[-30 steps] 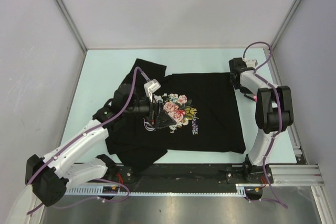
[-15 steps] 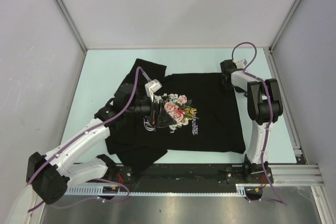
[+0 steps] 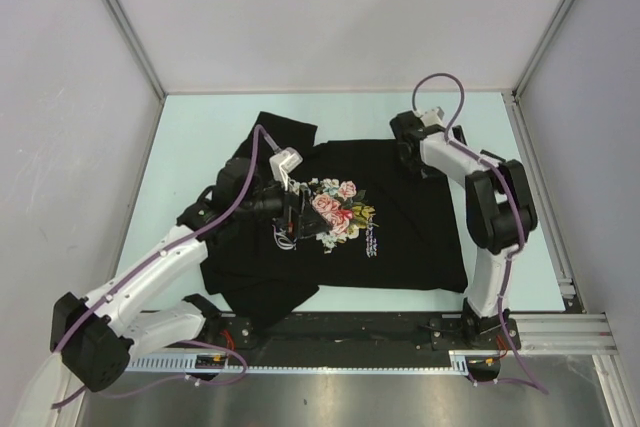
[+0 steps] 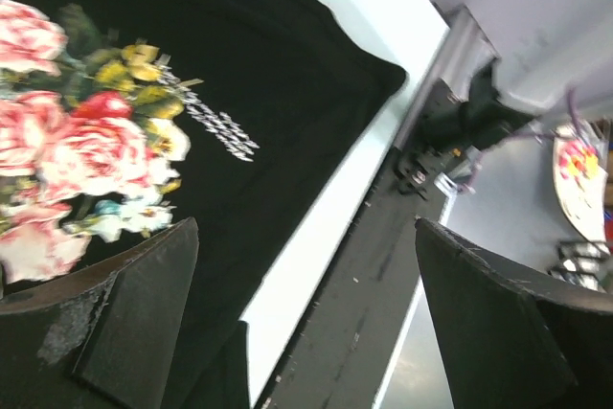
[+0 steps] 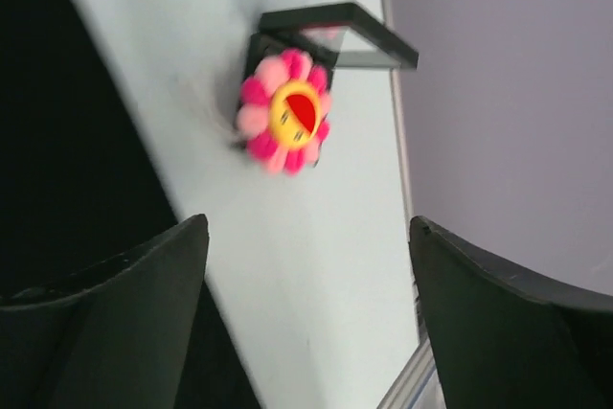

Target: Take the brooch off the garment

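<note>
The brooch (image 5: 284,112), a small bright pink flower with a yellow centre, lies on the pale table beside the garment's edge, seen only in the right wrist view. My right gripper (image 5: 307,220) is open and empty, some way back from it. In the top view the right gripper (image 3: 412,155) hovers over the upper right corner of the black garment (image 3: 400,237). My left gripper (image 3: 300,215) is open over the printed roses (image 4: 57,155), holding nothing. The garment (image 4: 287,64) lies flat.
A black rail (image 3: 350,332) runs along the near table edge. Grey enclosure walls (image 3: 60,97) close in the left, back and right sides. A black angular part (image 5: 335,31) stands just behind the brooch. Bare pale table (image 3: 200,137) shows left of the shirt.
My right gripper has opened from shut and swung left from the table's right edge to above the shirt's corner, leaving the brooch on the table. The left arm has barely moved.
</note>
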You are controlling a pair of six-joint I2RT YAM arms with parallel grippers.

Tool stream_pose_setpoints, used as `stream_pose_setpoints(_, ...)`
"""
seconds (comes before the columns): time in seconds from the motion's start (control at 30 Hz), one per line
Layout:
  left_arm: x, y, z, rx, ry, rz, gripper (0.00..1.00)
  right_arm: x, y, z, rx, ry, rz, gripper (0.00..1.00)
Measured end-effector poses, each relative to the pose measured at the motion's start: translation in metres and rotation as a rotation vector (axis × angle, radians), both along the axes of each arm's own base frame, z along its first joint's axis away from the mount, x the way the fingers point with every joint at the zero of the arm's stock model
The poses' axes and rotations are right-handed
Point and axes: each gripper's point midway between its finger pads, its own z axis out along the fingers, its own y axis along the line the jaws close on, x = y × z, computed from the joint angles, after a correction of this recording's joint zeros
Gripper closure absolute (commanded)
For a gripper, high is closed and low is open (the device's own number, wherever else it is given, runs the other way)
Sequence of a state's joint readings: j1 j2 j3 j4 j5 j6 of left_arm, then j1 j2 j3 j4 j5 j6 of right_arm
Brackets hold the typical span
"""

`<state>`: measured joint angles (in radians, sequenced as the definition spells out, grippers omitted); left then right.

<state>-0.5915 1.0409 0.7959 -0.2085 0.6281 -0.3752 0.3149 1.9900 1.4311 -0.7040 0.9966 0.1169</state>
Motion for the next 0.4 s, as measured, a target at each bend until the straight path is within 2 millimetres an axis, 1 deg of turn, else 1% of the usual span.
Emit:
stream_pose_setpoints(0.07, 0.004, 0.004, 0.001, 0.006, -0.011, 0.031, 0.0, -0.01, 0.03, 0.022, 0.064, -0.038, 0.056, 0.07)
stream_pose_setpoints(0.1, 0.006, 0.007, 0.004, 0.002, -0.016, 0.05, 0.0, -0.016, 0.049, 0.034, 0.113, -0.064, 0.093, 0.03)
stream_pose_setpoints(0.17, 0.007, 0.012, 0.014, -0.015, -0.036, 0.089, 0.0, -0.03, 0.082, 0.06, 0.226, -0.129, 0.167, 0.0)
stream_pose_setpoints(0.2, 0.007, 0.014, 0.022, -0.031, -0.047, 0.11, 0.0, -0.041, 0.104, 0.078, 0.305, -0.17, 0.228, 0.0)
stream_pose_setpoints(0.27, 0.005, 0.022, 0.045, -0.086, -0.091, 0.159, 0.0, -0.065, 0.137, 0.116, 0.453, -0.252, 0.342, 0.0)
stream_pose_setpoints(0.3, 0.003, 0.026, 0.059, -0.12, -0.124, 0.185, 0.0, -0.077, 0.148, 0.136, 0.522, -0.295, 0.392, 0.0)
stream_pose_setpoints(0.37, 0.002, 0.034, 0.084, -0.18, -0.181, 0.241, 0.0, -0.094, 0.157, 0.169, 0.646, -0.383, 0.462, 0.0)
stream_pose_setpoints(0.4, 0.003, 0.041, 0.099, -0.217, -0.217, 0.285, 0.0, -0.102, 0.156, 0.183, 0.704, -0.422, 0.491, 0.0)
